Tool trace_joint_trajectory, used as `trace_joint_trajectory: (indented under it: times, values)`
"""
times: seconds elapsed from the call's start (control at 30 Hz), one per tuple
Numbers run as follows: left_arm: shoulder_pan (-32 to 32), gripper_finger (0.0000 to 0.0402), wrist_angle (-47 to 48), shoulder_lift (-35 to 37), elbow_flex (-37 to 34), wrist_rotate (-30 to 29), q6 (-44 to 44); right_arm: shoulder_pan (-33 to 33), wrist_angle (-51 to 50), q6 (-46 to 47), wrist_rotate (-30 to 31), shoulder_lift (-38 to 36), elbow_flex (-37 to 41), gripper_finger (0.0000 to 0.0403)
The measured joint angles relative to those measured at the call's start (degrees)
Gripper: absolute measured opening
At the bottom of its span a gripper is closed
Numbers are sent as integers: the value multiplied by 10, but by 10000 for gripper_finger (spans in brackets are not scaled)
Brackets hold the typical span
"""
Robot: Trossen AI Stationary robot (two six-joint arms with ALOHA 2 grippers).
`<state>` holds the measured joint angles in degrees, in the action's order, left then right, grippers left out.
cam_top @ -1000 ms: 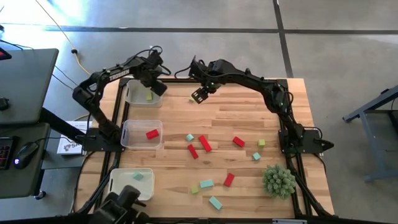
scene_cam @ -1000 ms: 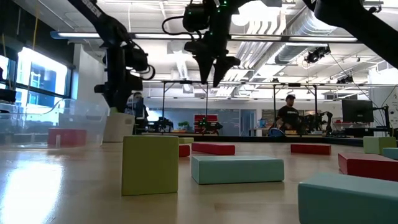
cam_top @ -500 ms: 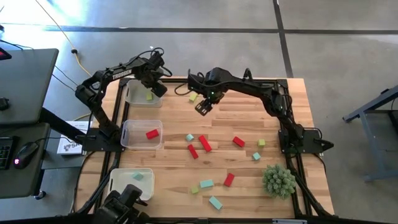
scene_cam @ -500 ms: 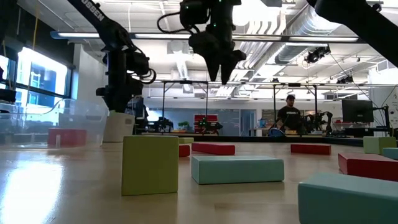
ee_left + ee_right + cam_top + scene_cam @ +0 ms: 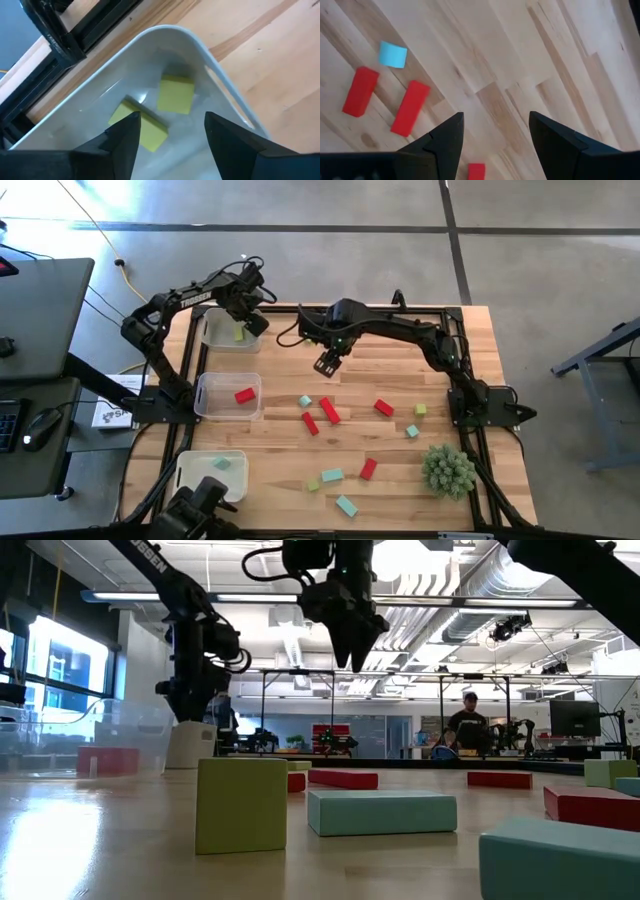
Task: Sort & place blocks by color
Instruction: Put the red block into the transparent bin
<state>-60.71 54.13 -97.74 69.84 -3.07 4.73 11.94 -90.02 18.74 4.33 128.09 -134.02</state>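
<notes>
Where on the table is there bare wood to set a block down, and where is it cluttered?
Bare wood runs along the far edge, between the yellow-green bin and the table's right far corner, under the right gripper. The strip right of the red bin is free too. The loose blocks crowd the middle and near side, beside the plant ball.

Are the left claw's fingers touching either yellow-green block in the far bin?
Apart. The left wrist view shows the left claw open above the bin, with both yellow-green blocks lying free on its floor.
</notes>
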Motion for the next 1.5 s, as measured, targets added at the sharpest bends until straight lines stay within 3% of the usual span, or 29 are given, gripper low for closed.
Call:
trace_joint_trajectory:
  times: [0.6, 1.03, 1.5]
  values:
    - [52, 211, -6, 167, 0, 1, -31, -5, 3, -104, 16, -6, 15, 213]
    - [84, 211, -20, 193, 0, 1, -52, -2, 18, -59, 37, -180, 344, 213]
    - [163, 211, -36, 193, 0, 1, -102, -2, 184, 66, -84, -392, 648, 213]
